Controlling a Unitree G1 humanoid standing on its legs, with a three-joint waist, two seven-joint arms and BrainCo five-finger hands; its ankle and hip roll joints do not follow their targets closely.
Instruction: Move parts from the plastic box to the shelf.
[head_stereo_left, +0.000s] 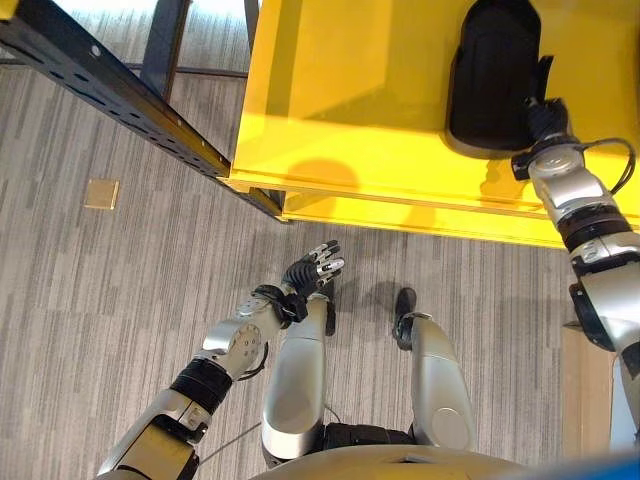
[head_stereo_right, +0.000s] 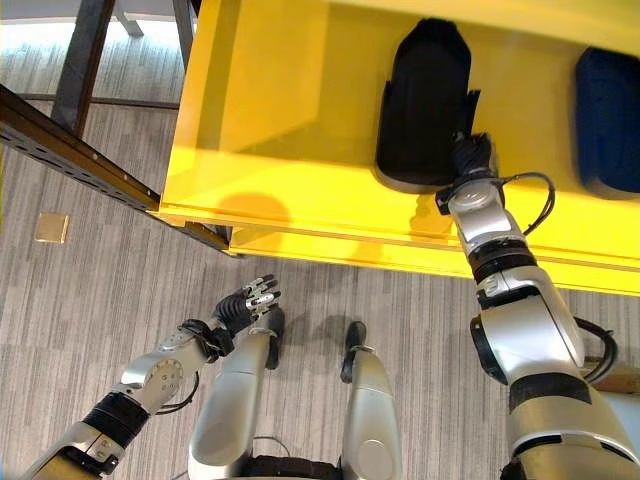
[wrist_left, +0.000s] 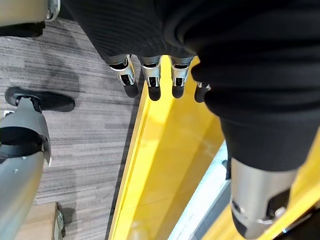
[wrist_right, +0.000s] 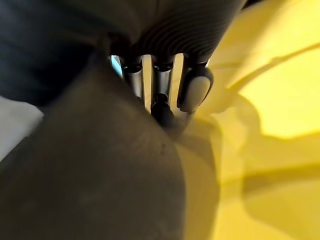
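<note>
The right hand (head_stereo_right: 470, 158), under its dark ribbed cover, sits at the upper right of the head views, reaching over the front rim of the large yellow shelf and lying against the lower right edge of the black, smooth, rounded-top moulded part (head_stereo_right: 425, 100) that rests on the shelf. In the right wrist view the silver fingers (wrist_right: 160, 90) run straight down alongside the part's dark curved flank (wrist_right: 90, 170), tips close to or on the yellow shelf. Whether a thumb has closed on the far side I cannot tell, so the grasp itself stays undecided.

The relation that counts: the black part lies up-frame and slightly to the left of the right hand, its long axis running from the bottom towards the top of the frame, away from the robot, with the wide base nearest the hand. The right hand is at it; the left hand is well apart.

That left hand (head_stereo_left: 312, 270) hangs low in the lower centre of the left eye view, over the grey striped carpet floor (head_stereo_left: 100, 300), fingers loosely straight and holding nothing.

Further out, a dark blue part (head_stereo_right: 608, 120) of similar shape lies at the far right edge of the right eye view, on the same shelf. A dark perforated metal rail (head_stereo_left: 110, 95) crosses the upper left; I judge it belongs to the shelf, which would put the goal right under the part.
</note>
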